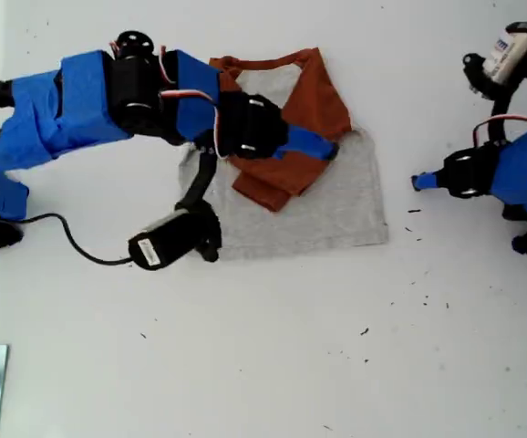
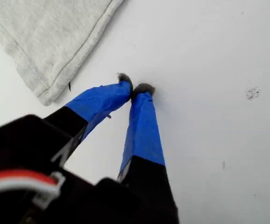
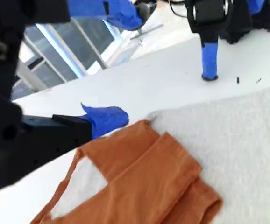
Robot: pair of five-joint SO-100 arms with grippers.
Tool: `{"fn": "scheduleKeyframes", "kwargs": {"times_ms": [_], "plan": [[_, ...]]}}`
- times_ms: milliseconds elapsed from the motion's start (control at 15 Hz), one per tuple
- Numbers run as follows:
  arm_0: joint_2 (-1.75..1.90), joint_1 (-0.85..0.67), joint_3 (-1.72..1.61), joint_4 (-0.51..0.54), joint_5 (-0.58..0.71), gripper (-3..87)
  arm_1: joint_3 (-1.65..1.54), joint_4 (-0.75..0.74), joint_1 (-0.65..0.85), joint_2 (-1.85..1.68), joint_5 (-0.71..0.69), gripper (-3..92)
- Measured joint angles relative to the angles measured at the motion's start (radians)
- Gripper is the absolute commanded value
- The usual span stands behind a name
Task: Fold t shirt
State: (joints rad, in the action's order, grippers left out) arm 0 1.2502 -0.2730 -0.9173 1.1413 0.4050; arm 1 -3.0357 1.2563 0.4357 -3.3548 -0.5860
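Second gripper (image 1: 323, 149) over shirt (image 1: 336, 205), jaws parted, empty; first gripper (image 2: 136, 87) pinched closed, shirt hem just beside.

Your first gripper (image 1: 418, 182) at the exterior view's three o'clock, jaws pressed together at the tips (image 2: 136, 87), arm drawn back, your second gripper (image 1: 323, 151) reaching in from nine o'clock toward centre, wrist raised, only one blue-taped finger (image 3: 108, 119) visible in its wrist view
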Motion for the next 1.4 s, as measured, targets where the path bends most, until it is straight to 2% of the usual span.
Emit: {"fn": "scheduleKeyframes", "kwargs": {"times_ms": [133,200,400,600,733,933,1200,1333,1400], "plan": [[0.167,-0.026,-0.241,0.084,-0.067,4.6,0.0,0.009,0.0,-0.003,0.0,3.4],[0.298,-0.041,-0.428,0.083,-0.115,1.7,-0.003,0.009,0.0,-0.003,0.0,3.4],[0.867,-0.026,-1.131,-0.083,-0.201,-0.1,-0.003,0.009,0.0,-0.003,0.0,3.4],[1.453,-0.014,-1.763,-0.1,-0.351,-0.1,-0.003,0.009,0.0,-0.003,0.003,3.4],[1.663,0.014,-2.014,-0.133,-0.413,-0.1,-0.003,0.009,0.0,-0.003,0.006,3.4],[1.845,0.052,-2.214,-0.202,-0.492,-0.2,-0.006,0.009,0.0,-0.003,0.012,3.4],[2.121,0.08,-2.303,-0.17,-0.534,-0.2,-0.008,0.009,-0.006,0.0,0.038,3.2],[2.092,0.098,-2.247,-0.163,-0.58,-0.2,0.063,0.021,-0.026,0.094,0.058,3.5],[2.006,0.13,-2.177,-0.138,-0.595,-0.3,0.198,0.051,-0.031,0.268,0.058,7.1]]}}
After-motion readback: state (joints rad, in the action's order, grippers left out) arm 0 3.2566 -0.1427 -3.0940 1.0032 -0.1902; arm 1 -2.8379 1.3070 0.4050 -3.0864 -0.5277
